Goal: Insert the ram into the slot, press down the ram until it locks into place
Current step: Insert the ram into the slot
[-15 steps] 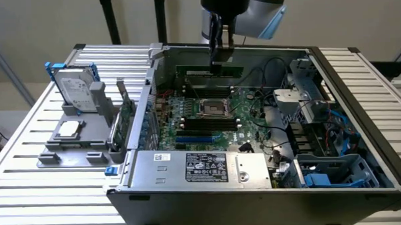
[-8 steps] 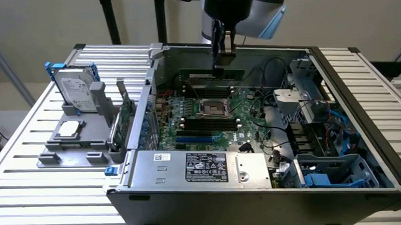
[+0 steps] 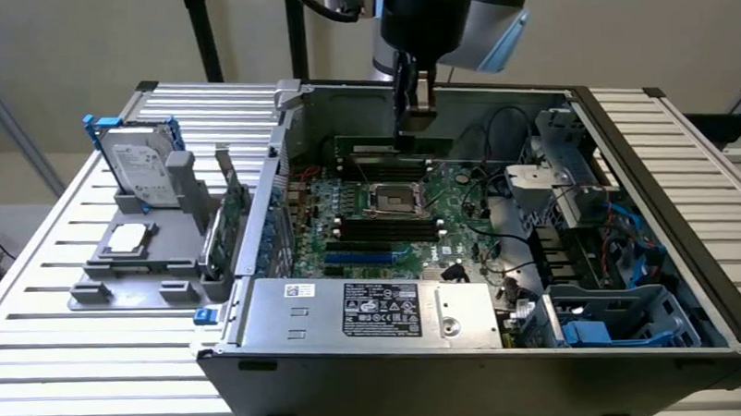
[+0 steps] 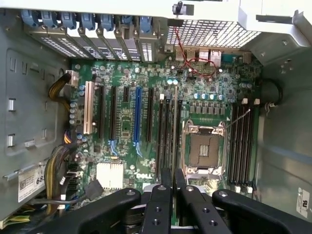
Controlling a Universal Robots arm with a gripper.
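The arm (image 3: 423,16) hangs in from twelve o'clock in the exterior view, wrist upright, the gripper (image 3: 415,125) pointing straight down toward six, its two dark fingers (image 4: 160,202) drawn close together, pinching the ram (image 4: 174,131) between them.

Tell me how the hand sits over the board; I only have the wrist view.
Observer: The hand hangs upright inside the open case, its tip at the green ram beyond the CPU socket.
Operator: Anything outside the case?
Observer: A grey fixture on the exterior view's left, a hard drive standing in it.
Operator: Anything else there?
Observer: A green card stands on edge beside the case's outer wall.
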